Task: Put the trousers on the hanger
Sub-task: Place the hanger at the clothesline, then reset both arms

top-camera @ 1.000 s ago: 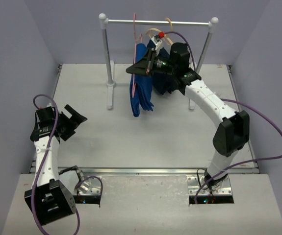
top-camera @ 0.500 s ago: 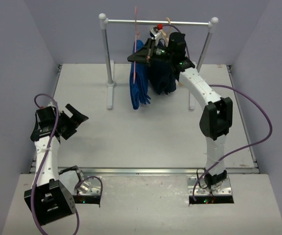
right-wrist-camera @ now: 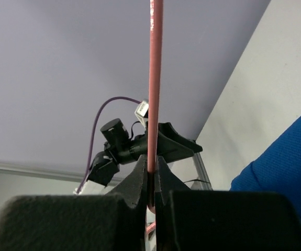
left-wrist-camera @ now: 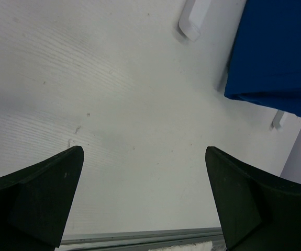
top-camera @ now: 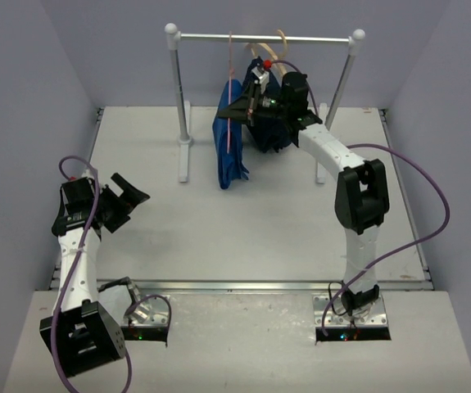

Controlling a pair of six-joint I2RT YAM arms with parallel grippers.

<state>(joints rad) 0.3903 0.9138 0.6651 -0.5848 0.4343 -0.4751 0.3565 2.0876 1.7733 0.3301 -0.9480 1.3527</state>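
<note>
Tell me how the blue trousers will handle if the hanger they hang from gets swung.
Probably floppy: the trousers hang in limp folds below the hanger. They would likely sway and lag behind any quick move, since only their top is supported. They might slide off, as the wire pinched in the right claw looks thin and smooth.
</note>
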